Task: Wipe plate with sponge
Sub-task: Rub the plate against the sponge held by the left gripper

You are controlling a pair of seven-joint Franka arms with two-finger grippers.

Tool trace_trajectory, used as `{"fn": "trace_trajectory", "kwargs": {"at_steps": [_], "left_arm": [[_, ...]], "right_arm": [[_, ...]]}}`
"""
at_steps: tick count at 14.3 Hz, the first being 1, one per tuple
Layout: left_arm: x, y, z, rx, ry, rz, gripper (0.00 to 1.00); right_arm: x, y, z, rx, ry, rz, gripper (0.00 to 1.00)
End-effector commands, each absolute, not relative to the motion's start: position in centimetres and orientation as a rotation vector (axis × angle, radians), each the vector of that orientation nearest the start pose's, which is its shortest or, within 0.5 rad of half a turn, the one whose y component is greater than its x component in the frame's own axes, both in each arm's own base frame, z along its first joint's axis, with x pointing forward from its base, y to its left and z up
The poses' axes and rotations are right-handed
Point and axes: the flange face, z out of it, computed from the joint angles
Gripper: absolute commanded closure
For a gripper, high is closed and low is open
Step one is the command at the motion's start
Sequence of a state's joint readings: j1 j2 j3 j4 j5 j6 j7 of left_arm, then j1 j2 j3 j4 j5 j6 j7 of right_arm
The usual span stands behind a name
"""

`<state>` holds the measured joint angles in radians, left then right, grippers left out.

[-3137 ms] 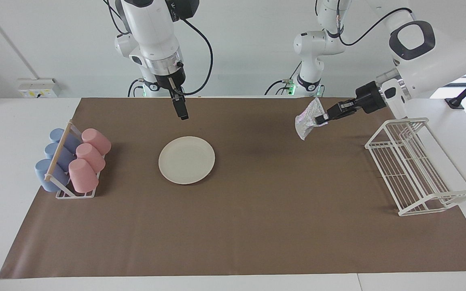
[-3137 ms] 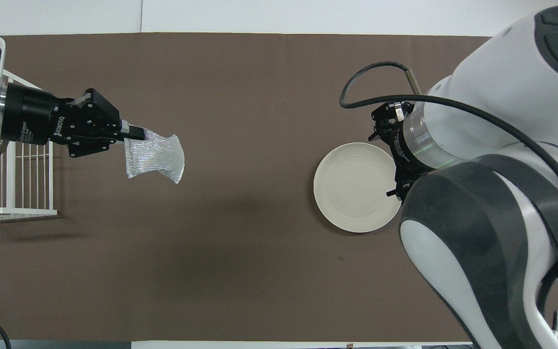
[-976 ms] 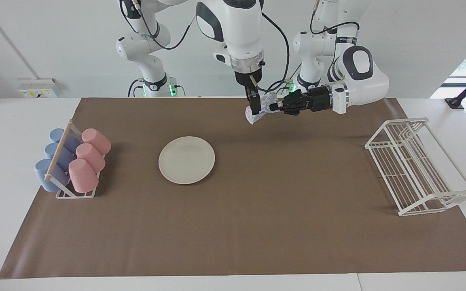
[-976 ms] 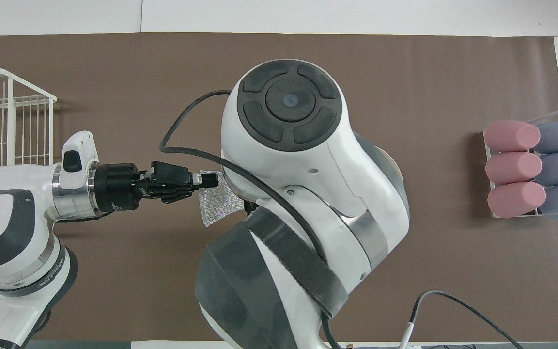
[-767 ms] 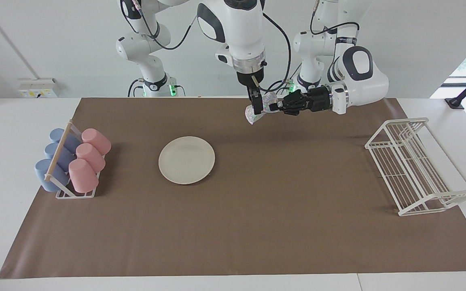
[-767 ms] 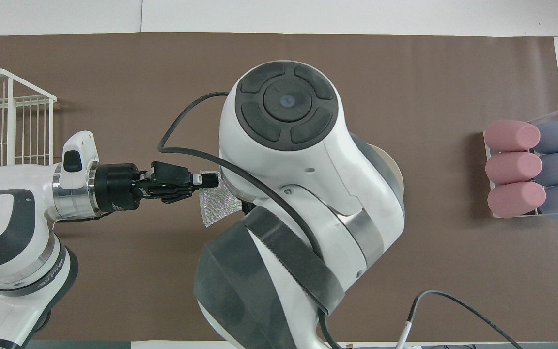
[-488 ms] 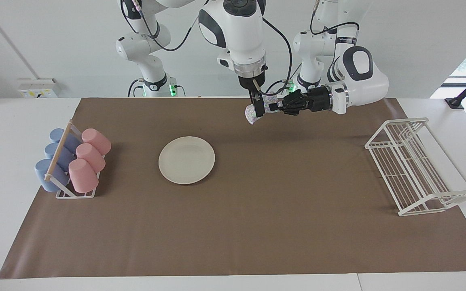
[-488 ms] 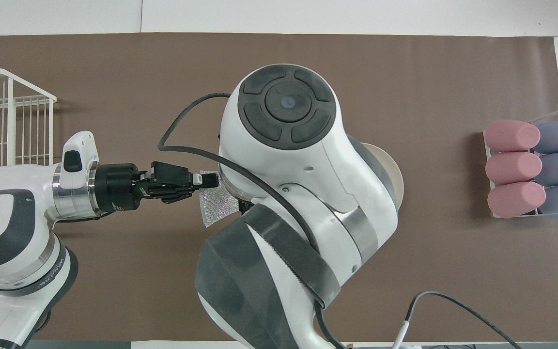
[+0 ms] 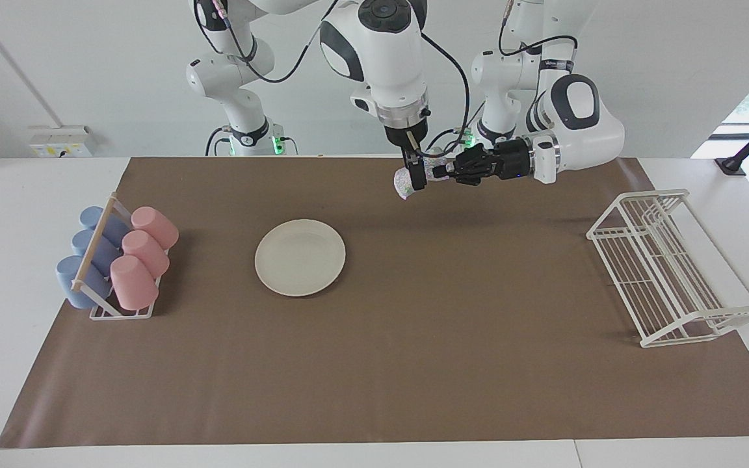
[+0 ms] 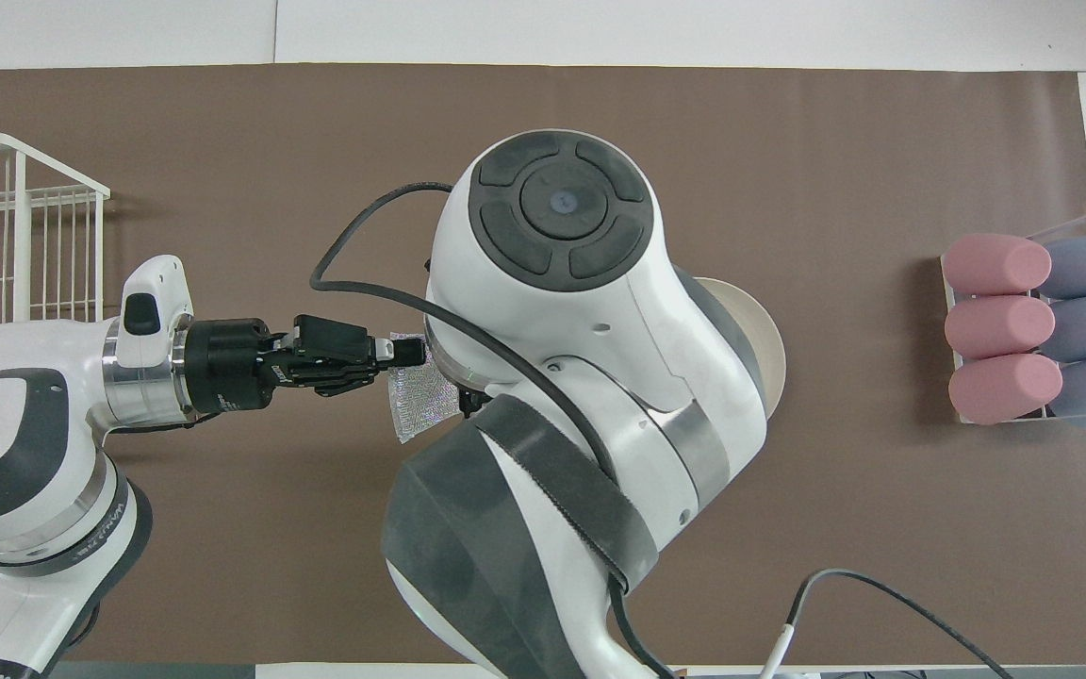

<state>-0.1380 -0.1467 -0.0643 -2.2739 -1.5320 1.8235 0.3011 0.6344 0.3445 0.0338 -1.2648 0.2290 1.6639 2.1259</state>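
the left gripper [image 9: 438, 173] pinches a glittery silver mesh sponge [image 9: 404, 184] in mid-air above the brown-covered counter [image 9: 413, 325].

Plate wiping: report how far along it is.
Done: the sponge is off the table, shut in the left gripper. In hand: a handover in the air, with the right gripper still open at the same sponge. Left: the plate lies alone on the brown mat; no wiping has begun.
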Motion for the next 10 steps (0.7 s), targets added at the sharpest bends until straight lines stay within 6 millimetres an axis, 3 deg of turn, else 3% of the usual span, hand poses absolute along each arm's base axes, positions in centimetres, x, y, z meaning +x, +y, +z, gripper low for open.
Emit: {"fn": "trace_trajectory", "kwargs": {"at_steps": [1, 10], "left_arm": [[46.85, -17.93, 45.99, 1.707, 0.187, -0.177, 1.00], [46.89, -17.84, 45.98, 1.707, 0.189, -0.175, 1.00]], "right_arm": [[50.22, 42.38, 57.08, -2.192, 2.063, 0.394, 0.00], [50.12, 42.45, 57.13, -2.178, 2.079, 0.397, 0.00]]}}
